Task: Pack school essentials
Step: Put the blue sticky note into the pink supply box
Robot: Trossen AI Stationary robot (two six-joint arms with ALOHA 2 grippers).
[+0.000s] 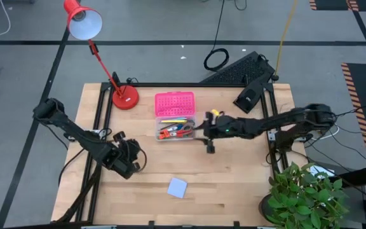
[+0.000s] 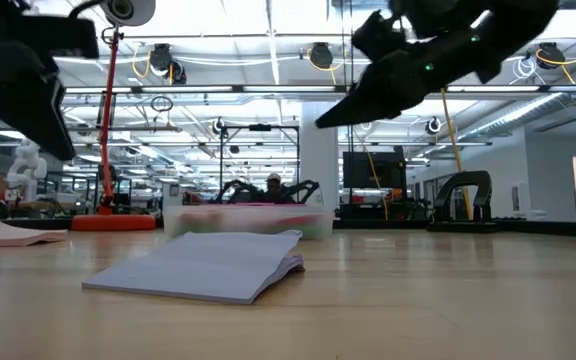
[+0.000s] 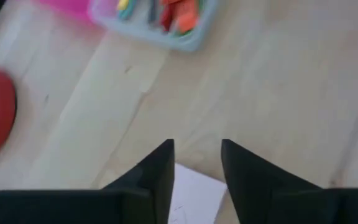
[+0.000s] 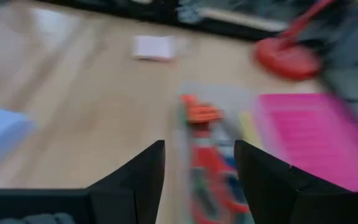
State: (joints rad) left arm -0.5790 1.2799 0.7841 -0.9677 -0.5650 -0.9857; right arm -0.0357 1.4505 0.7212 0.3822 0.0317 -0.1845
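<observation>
Right gripper is held open and empty just beside the clear box of stationery; blue pad lies well apart on bench. Left gripper is seen open near pink pad.

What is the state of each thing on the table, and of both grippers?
Clear box: open, holding scissors and pencils.
Pink lid: hinged open, still attached to the box.
Blue pad: closed, flat on the table, not packed.
Pink pad: flat on the table, under the left gripper.
Lamp: upright; lit or not, cannot tell.
Left gripper: open, empty, above the pink pad.
Right gripper: open, empty, at the box.
</observation>
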